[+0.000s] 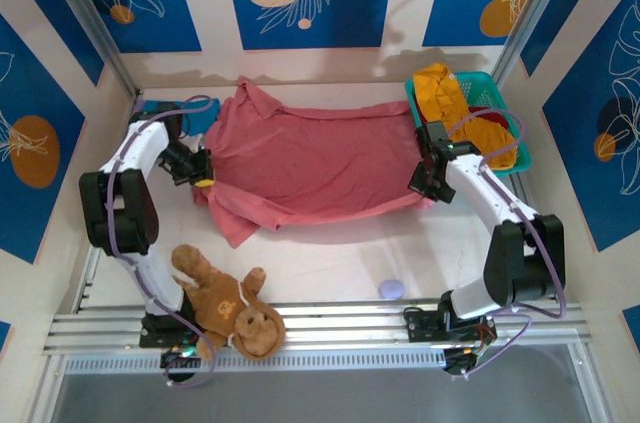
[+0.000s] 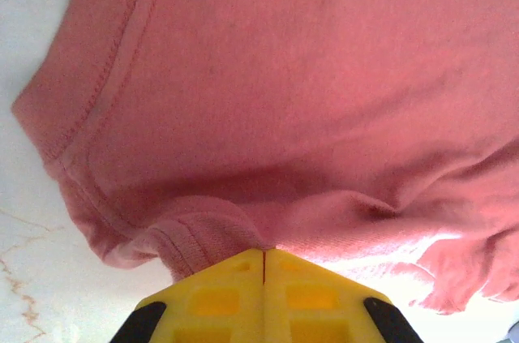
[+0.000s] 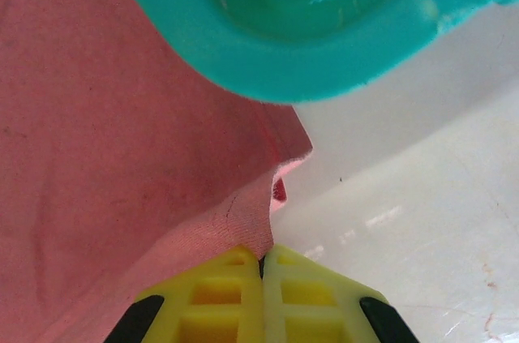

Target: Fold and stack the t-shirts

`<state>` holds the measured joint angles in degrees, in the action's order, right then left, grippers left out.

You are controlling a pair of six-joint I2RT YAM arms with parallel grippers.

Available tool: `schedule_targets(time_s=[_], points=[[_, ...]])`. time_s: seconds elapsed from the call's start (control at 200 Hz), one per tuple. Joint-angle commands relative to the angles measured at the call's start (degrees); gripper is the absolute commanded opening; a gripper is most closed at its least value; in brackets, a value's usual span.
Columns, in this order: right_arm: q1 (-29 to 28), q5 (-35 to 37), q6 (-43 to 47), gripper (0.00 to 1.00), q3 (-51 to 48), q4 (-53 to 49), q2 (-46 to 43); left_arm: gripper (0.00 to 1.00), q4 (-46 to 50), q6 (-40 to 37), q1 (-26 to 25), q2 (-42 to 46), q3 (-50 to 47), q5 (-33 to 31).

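Note:
The large salmon-pink t-shirt (image 1: 310, 158) lies spread across the middle of the table, its front part sagging in folds. My left gripper (image 1: 203, 181) is shut on the shirt's left edge, the pink cloth (image 2: 268, 116) pinched between its yellow fingers (image 2: 219, 298). My right gripper (image 1: 421, 188) is shut on the shirt's right edge (image 3: 122, 156), beside the basket. A blue t-shirt (image 1: 192, 111) peeks out behind the left arm. Mustard-yellow (image 1: 445, 93) and dark red (image 1: 482, 138) shirts lie in the basket.
The teal mesh basket (image 1: 478, 83) stands at the back right, its rim (image 3: 268, 67) just above the right gripper. A brown plush monkey (image 1: 225, 303) lies at the front left. A small lilac object (image 1: 391, 289) rests near the front rail.

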<state>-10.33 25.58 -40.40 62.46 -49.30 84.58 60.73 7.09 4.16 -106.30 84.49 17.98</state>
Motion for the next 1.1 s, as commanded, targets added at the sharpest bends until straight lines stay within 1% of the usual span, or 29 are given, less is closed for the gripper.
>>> schedule_targets(time_s=[0.0,0.225,0.39,0.505,0.7,0.955,0.995,1.03,1.06,1.095], points=[[-0.11,2.86,1.16,0.0,2.55,-1.07,1.82,0.0,2.91,0.02,0.65,-2.12,3.63,-0.08],[-0.76,4.87,-0.4,0.0,4.23,-0.56,4.82,0.0,4.48,-0.15,1.09,-6.67,8.93,0.06],[-1.44,7.88,-2.32,0.0,4.6,-0.2,6.63,0.0,5.03,-0.15,1.35,-9.11,10.95,1.17],[-1.68,8.42,-3.0,0.0,4.42,1.11,7.81,0.0,5.1,0.03,1.43,-10.79,12.3,1.69],[-3.0,10.22,-4.02,0.0,4.78,1.87,10.81,0.0,4.62,0.28,1.55,-12.31,12.8,0.65],[-3.72,10.89,-4.27,0.0,5.95,2.54,14.61,0.0,4.14,0.32,1.99,-14.01,13.16,-0.58],[-3.79,10.7,-4.02,0.02,6.18,2.43,14.93,0.0,4.09,0.29,2.07,-14.24,13.14,-0.65],[-3.95,10.54,-3.27,0.07,6.19,2.61,14.91,0.0,3.88,0.29,2.08,-14.28,13.04,-0.75],[-4.23,10.45,-2.75,0.14,5.98,3.02,14.65,0.04,3.78,0.2,2.14,-14.28,13.07,-0.75],[-4.7,10.26,-2.05,0.21,5.72,3.47,14.17,0.1,3.63,0.05,2.14,-14.28,13.14,-0.87]])
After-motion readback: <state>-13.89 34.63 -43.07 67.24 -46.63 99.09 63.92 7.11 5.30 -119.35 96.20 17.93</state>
